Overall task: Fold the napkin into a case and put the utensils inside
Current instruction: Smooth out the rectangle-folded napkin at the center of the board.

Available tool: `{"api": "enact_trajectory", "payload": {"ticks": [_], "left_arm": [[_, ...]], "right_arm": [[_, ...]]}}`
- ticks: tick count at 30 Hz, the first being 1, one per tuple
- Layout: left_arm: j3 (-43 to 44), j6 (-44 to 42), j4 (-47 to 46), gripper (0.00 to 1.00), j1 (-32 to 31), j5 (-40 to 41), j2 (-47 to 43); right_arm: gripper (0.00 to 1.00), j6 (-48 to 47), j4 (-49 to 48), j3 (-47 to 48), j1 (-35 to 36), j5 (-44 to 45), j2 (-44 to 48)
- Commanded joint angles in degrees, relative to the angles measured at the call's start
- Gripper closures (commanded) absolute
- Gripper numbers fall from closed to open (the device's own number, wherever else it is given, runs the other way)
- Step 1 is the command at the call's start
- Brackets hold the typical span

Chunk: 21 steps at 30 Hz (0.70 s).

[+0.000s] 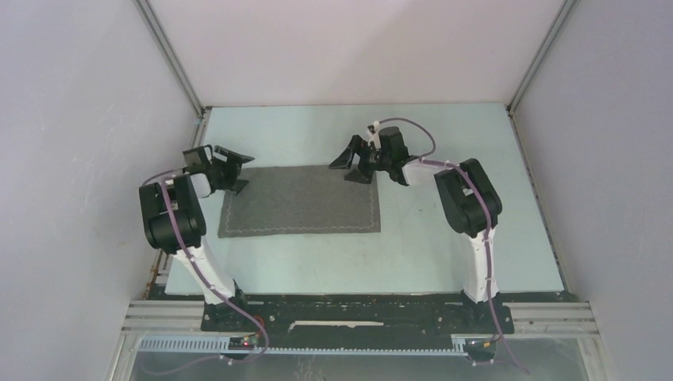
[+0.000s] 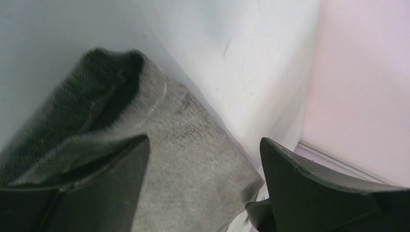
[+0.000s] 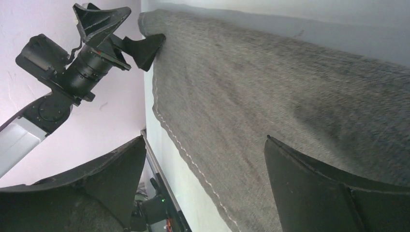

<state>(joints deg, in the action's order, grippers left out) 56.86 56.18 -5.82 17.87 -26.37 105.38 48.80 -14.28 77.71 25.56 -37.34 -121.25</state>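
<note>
Mid-fold by the look of it: left gripper [image 1: 240, 173] and right gripper [image 1: 349, 168] gape wide and empty at the far corners of the napkin [image 1: 300, 202], next up is pinching an edge

Matt, coarse-woven grey cloth napkin [image 1: 300, 202]

— What lies under the right gripper [image 3: 205, 140]?
— The grey napkin [image 3: 270, 92], spread on the pale bench [image 3: 186, 193]. The fingers [image 3: 111, 179] stand wide apart above it, gripping nothing.
— And the napkin's edge?
— A pale stitched hem line [image 3: 180, 141] runs along it. At the napkin's far corner hangs the left gripper [image 3: 138, 29], fingers spread, one tip at the cloth.
</note>
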Motion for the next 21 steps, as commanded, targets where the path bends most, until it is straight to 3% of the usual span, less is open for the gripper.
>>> {"api": "enact_trajectory", "payload": {"ticks": [1, 12, 21], "left_arm": [[4.97, 4.01, -7.81, 0.10, 0.82, -2.59, 3.87], [3.47, 6.25, -11.06, 0.05, 5.65, -2.31, 9.25], [8.88, -0.72, -2.79, 0.00, 5.61, -1.12, 4.80]], "right_arm": [[0.00, 5.29, -7.22, 2.12, -0.77, -0.01, -3.43], [0.00, 7.58, -8.18, -1.89, -7.22, 1.24, -5.97], [0.00, 7.05, -7.56, -5.32, -11.65, 2.28, -1.08]]}}
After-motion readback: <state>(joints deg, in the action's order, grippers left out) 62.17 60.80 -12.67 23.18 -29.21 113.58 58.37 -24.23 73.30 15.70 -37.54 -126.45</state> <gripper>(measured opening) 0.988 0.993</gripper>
